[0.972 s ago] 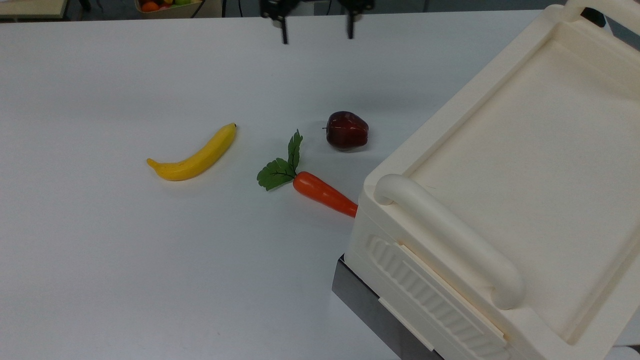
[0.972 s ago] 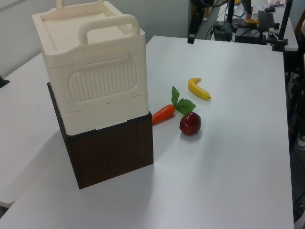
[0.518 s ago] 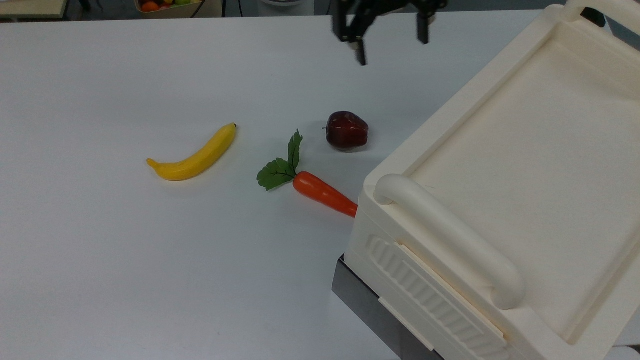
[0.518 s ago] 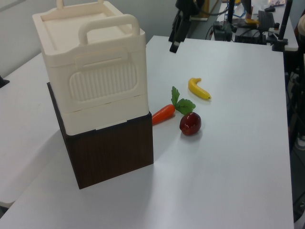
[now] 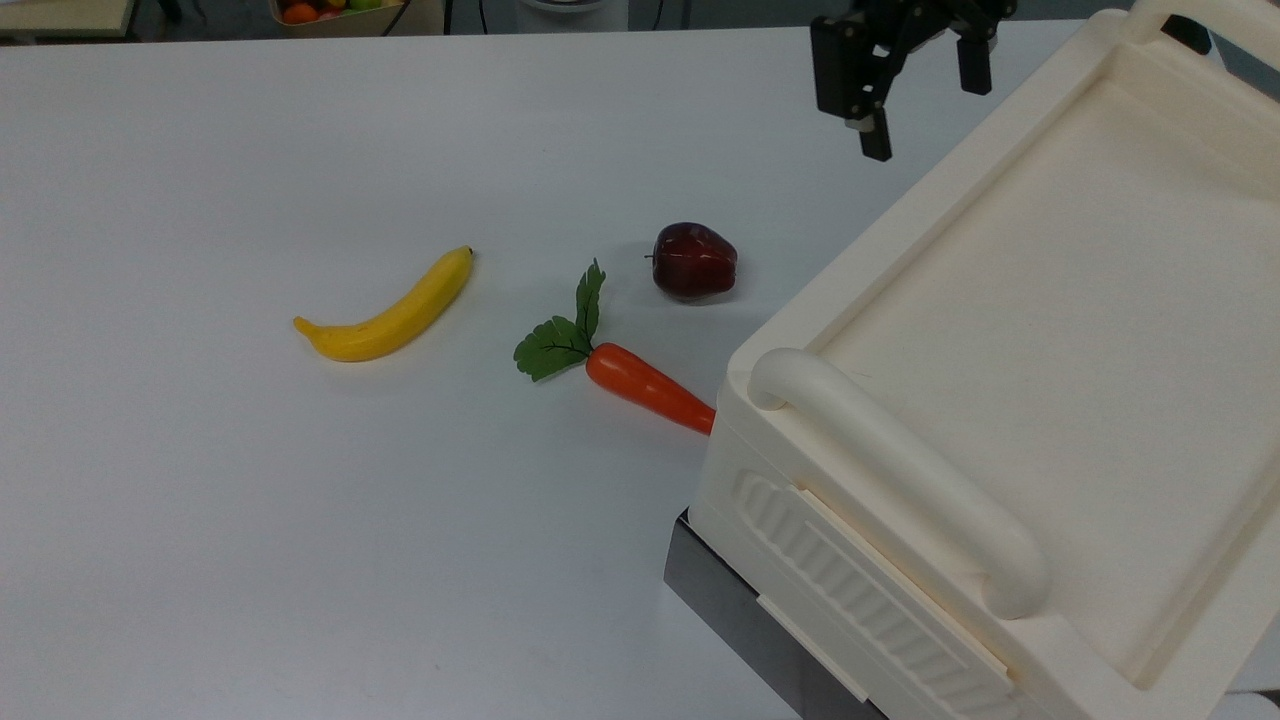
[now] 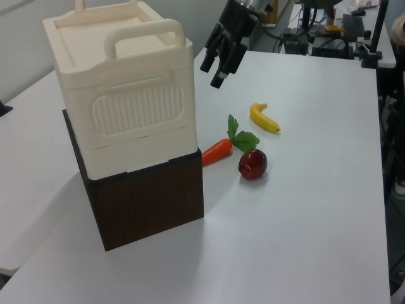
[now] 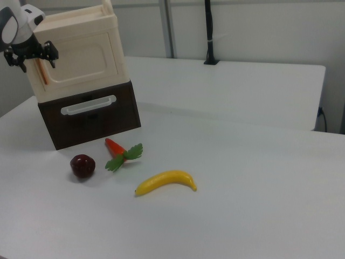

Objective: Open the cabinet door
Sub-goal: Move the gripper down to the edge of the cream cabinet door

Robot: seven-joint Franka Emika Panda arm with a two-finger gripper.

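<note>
Gripper (image 5: 918, 105) released, fingers spread, hovering beside the cabinet (image 7: 81, 65), cabinet door (image 7: 81, 59) closed, apart from it

A yellow banana (image 5: 390, 312), a carrot (image 5: 648, 388) and a red apple (image 5: 694, 261) are laid on a white table (image 5: 250, 520).

A: What does the cabinet (image 6: 120, 101) look like?
B: Matt cream plastic, ribbed on one side; the cabinet door (image 7: 81, 60) is smooth cream plastic; the base (image 6: 149, 199) shows a dark wood-grain finish.

A: And the fruit?
B: The apple (image 5: 694, 260) is glossy; the carrot (image 5: 648, 387) and banana (image 5: 390, 313) look like smooth plastic. The table (image 5: 250, 520) is matt white.
</note>
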